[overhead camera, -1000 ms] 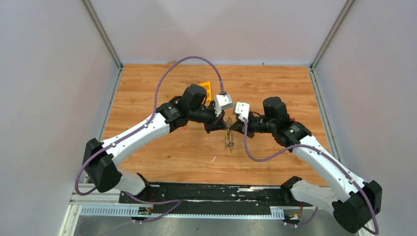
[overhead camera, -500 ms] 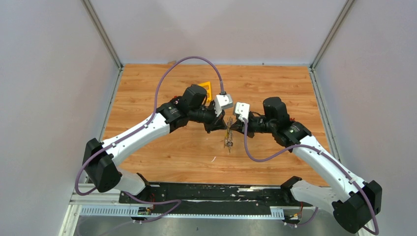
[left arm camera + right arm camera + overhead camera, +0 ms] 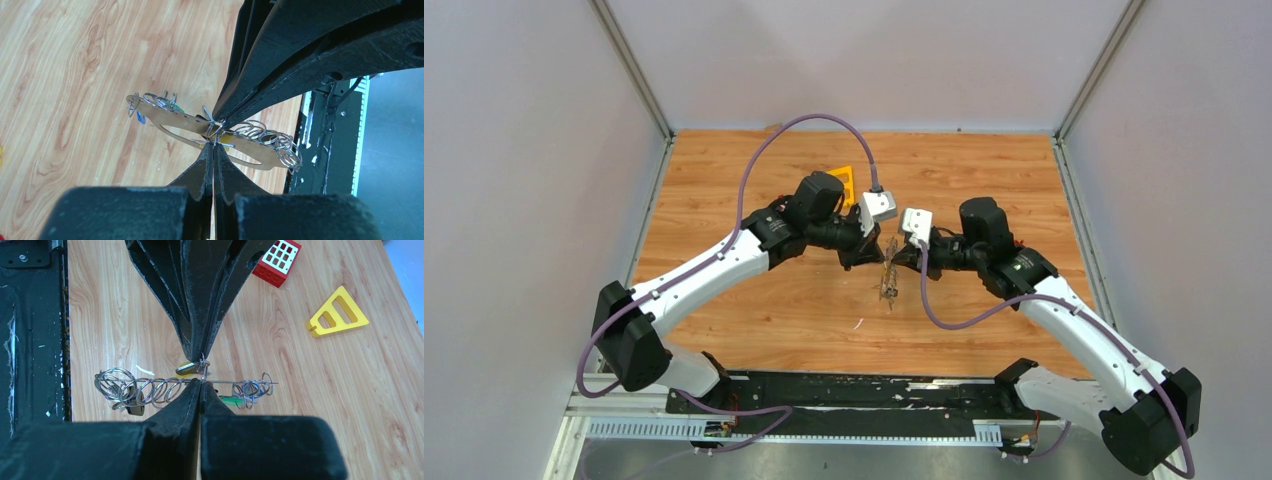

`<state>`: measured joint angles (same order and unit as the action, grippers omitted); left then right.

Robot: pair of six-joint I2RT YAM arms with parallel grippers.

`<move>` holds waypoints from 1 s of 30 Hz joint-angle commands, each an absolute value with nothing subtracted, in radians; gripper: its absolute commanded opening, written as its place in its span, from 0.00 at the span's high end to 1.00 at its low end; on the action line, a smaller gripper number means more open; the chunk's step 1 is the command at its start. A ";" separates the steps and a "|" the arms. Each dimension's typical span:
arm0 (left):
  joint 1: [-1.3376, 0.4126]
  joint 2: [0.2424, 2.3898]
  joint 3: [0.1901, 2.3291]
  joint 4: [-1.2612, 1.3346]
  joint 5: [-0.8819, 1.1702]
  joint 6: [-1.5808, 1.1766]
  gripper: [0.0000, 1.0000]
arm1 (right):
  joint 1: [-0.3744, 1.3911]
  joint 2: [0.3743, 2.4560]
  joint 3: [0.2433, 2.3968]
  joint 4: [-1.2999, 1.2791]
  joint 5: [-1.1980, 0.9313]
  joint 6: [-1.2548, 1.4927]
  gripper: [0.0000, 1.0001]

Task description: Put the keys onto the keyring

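Both tools are clenched tip to tip on the keyring (image 3: pixel 170 116), which is held in the air above the worktop (image 3: pixel 774 310). The left tool (image 3: pixel 214 149) grips one side and the right tool (image 3: pixel 201 384) the other. The left wrist view shows the flat loop. The right wrist view shows it edge-on, strung with wire rings and keys (image 3: pixel 231 401). That view also shows a yellow triangular frame (image 3: pixel 337 312) and a red brick (image 3: pixel 276 262) lying beyond.

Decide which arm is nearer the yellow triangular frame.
Left. The left arm passes right beside the yellow frame; the right arm is on the other side of the keyring.
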<state>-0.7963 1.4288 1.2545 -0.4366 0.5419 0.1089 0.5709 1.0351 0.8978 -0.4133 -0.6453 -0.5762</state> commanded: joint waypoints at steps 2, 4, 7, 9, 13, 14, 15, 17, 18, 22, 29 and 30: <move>-0.787 1.422 1.247 -0.389 0.536 0.104 1.00 | 0.577 1.001 0.909 -0.381 -0.700 -0.585 1.00; -0.787 1.420 1.239 -0.381 0.545 0.101 1.00 | 0.576 1.002 0.914 -0.386 -0.701 -0.585 1.00; -0.785 1.420 1.223 -0.371 0.572 0.091 1.00 | 0.577 0.997 0.920 -0.394 -0.711 -0.582 1.00; -0.778 1.415 1.208 -0.355 0.591 0.074 1.00 | 0.575 0.994 0.919 -0.395 -0.718 -0.581 1.00; -0.770 1.400 1.180 -0.317 0.622 0.050 1.00 | 0.574 0.991 0.919 -0.397 -0.731 -0.585 1.00; -0.768 1.396 1.176 -0.313 0.631 0.048 1.00 | 0.574 0.991 0.920 -0.397 -0.733 -0.587 1.00; -0.766 1.395 1.173 -0.310 0.639 0.047 1.00 | 0.574 0.990 0.918 -0.396 -0.734 -0.586 1.00; -0.765 1.395 1.167 -0.299 0.657 0.043 1.00 | 0.574 0.987 0.918 -0.394 -0.736 -0.586 1.00; -0.764 1.397 1.165 -0.296 0.665 0.042 1.00 | 0.574 0.987 0.920 -0.393 -0.738 -0.586 1.00; -0.762 1.404 1.163 -0.292 0.696 0.041 1.00 | 0.574 0.988 0.920 -0.391 -0.745 -0.582 1.00; -0.756 1.388 1.159 -0.303 0.716 0.059 0.92 | 0.559 0.984 0.917 -0.384 -0.760 -0.580 1.00; -0.754 1.384 1.159 -0.307 0.715 0.066 0.88 | 0.557 0.985 0.916 -0.384 -0.762 -0.580 1.00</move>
